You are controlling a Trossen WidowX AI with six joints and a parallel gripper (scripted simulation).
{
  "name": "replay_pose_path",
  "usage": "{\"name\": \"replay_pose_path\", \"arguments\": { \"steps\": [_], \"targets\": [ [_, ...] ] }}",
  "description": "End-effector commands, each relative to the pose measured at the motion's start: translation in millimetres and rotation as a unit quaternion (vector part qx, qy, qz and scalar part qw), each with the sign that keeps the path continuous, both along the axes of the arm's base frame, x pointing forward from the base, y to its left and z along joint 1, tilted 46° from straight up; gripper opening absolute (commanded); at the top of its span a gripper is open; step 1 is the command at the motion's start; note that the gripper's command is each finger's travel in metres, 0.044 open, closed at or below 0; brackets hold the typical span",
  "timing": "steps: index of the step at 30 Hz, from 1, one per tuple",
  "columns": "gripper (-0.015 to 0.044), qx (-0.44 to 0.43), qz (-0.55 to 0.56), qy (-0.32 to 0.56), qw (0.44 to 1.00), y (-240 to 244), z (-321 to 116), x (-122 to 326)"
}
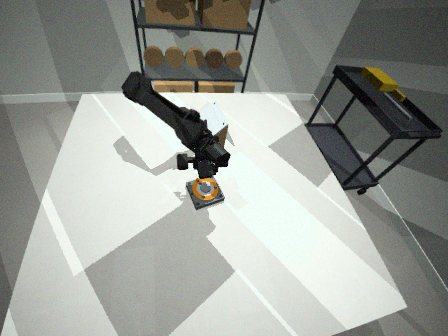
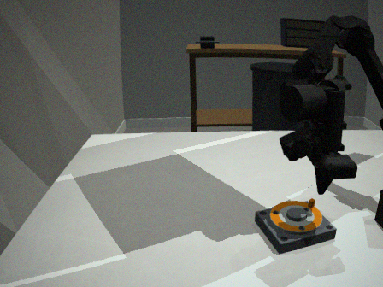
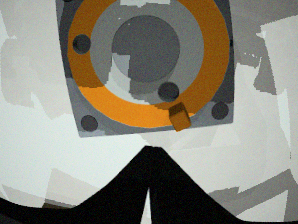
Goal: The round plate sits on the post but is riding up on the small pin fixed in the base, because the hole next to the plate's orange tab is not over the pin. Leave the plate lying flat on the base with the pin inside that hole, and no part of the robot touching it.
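Note:
The round plate (image 1: 205, 195) (image 2: 278, 218) (image 3: 87, 76), with an orange ring and a grey middle, sits on the grey post (image 2: 296, 213) (image 3: 147, 46) of the square dark base (image 1: 196, 203) (image 2: 295, 240) (image 3: 75, 99). Its small orange tab (image 2: 311, 202) (image 3: 178, 117) stands up at the rim, with a dark hole (image 3: 168, 91) just inside it. I cannot see the pin. My gripper (image 1: 204, 176) (image 2: 321, 190) (image 3: 151, 154) is shut and empty. Its tips hang a little above and just outside the tab, apart from the plate.
A tilted cardboard box with a white face (image 1: 217, 124) stands behind the arm. A shelf rack (image 1: 195, 75) is at the back and a black cart (image 1: 380, 112) at the right. A wooden table (image 2: 256, 49) and a dark bin (image 2: 269, 96) stand beyond the table.

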State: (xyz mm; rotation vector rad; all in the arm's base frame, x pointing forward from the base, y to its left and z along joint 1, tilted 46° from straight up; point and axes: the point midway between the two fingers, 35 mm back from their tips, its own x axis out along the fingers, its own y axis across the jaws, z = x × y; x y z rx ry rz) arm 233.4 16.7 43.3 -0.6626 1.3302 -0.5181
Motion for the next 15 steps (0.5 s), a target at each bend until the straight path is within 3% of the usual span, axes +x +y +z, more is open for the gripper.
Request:
{"name": "replay_pose_path", "arguments": {
  "steps": [1,15],
  "targets": [
    [0.0000,-0.004,0.001,0.003,1.000,-14.3,-11.6,1.7],
    [0.0000,-0.005,0.001,0.003,1.000,-27.5,-12.4,6.4]
  ]
}}
